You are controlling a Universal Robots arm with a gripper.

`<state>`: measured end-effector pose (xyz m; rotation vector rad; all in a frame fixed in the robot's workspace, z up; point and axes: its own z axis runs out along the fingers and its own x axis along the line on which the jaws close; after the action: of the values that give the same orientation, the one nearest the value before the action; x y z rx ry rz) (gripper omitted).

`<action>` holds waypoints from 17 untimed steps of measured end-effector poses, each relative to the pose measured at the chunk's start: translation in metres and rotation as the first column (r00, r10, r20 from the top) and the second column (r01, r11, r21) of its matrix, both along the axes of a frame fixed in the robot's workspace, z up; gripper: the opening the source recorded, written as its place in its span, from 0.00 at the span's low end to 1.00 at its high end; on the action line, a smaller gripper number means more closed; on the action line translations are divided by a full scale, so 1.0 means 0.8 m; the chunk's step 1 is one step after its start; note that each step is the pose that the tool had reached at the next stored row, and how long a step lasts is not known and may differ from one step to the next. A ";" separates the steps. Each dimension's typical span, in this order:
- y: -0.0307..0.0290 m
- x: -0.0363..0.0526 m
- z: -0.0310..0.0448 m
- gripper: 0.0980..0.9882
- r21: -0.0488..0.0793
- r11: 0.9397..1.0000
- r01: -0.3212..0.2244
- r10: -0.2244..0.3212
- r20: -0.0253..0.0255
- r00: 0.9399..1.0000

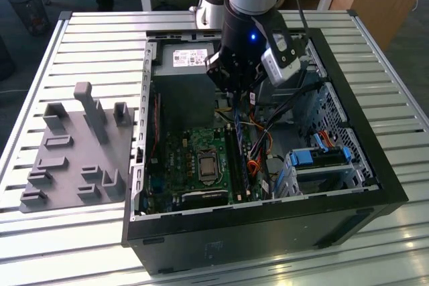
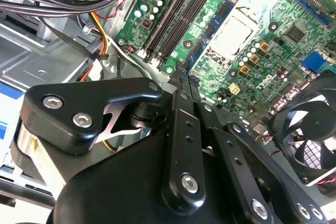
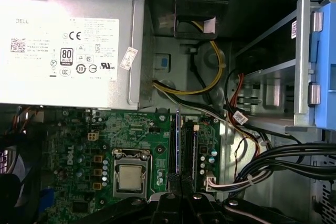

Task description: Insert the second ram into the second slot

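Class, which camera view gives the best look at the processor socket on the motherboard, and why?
The first wrist view: the processor socket is seen square-on and whole, metal frame included. The second wrist view shows it whole too, but slanted. The exterior view shows it from farther off.

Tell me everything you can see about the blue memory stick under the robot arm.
The second ram is a thin, dark blue board, seen edge-on in the first wrist view as a narrow strip. The end effector pinches it on edge, lined up along the black slots beside the silver processor. It does not sit in a slot.
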<state>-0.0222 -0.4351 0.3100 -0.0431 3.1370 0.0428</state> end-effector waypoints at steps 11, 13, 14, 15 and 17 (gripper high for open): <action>-0.0032 0.000 -0.0104 0.02 0.000 1.000 0.000 0.000 0.000 1.000; -0.0034 0.000 -0.0127 0.02 0.000 1.000 0.000 0.000 0.000 1.000; -0.0034 0.000 -0.0138 0.02 0.000 1.000 0.000 0.000 0.000 1.000; -0.0035 0.000 -0.0148 0.02 0.000 1.000 0.000 0.000 0.000 1.000; -0.0035 0.000 -0.0167 0.02 0.000 1.000 0.000 0.000 0.000 1.000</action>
<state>-0.0222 -0.4380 0.2966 -0.0431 3.1372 0.0427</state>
